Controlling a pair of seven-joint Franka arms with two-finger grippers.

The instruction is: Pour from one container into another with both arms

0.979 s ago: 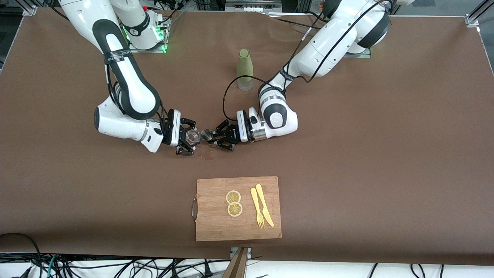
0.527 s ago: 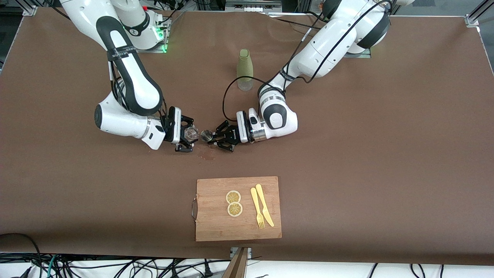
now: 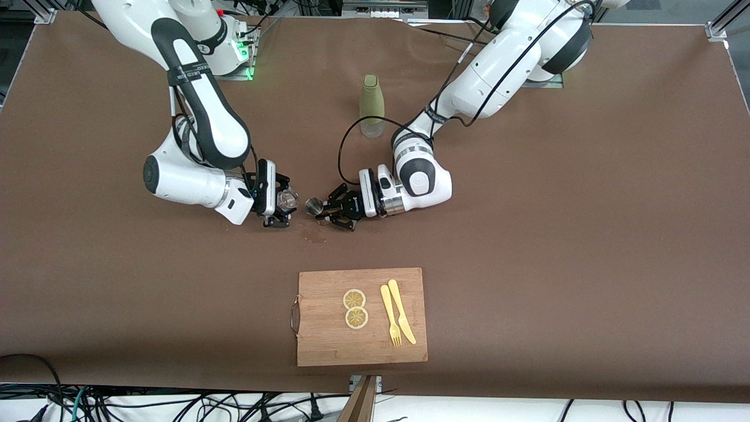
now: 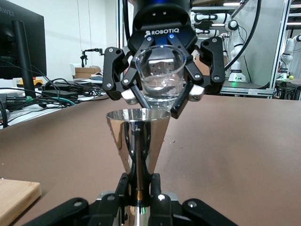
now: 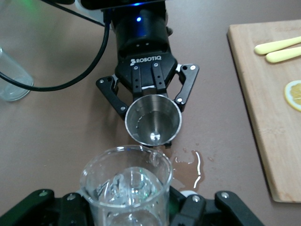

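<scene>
My left gripper (image 3: 326,210) is shut on the narrow waist of the silvery jigger (image 3: 314,206), low over the middle of the table. In the left wrist view the jigger (image 4: 138,136) rises from my own gripper (image 4: 139,190). My right gripper (image 3: 283,206) is shut on the small clear glass cup (image 3: 287,200), which has a little liquid in it. A small gap separates the cup from the jigger. The right wrist view shows the cup (image 5: 126,186) in my gripper (image 5: 127,209), and the jigger (image 5: 153,120) mouth-on with only drops inside.
A wet patch (image 3: 316,234) lies on the brown table under the two grippers. A tall green-sleeved bottle (image 3: 371,105) stands farther from the front camera. Nearer to it lies a wooden cutting board (image 3: 328,346) with two lemon slices (image 3: 355,308) and a yellow fork and knife (image 3: 397,313).
The right gripper has drawn the glass cup a little away from the jigger, toward the right arm's end, and turned it. The left gripper and jigger have barely moved.
</scene>
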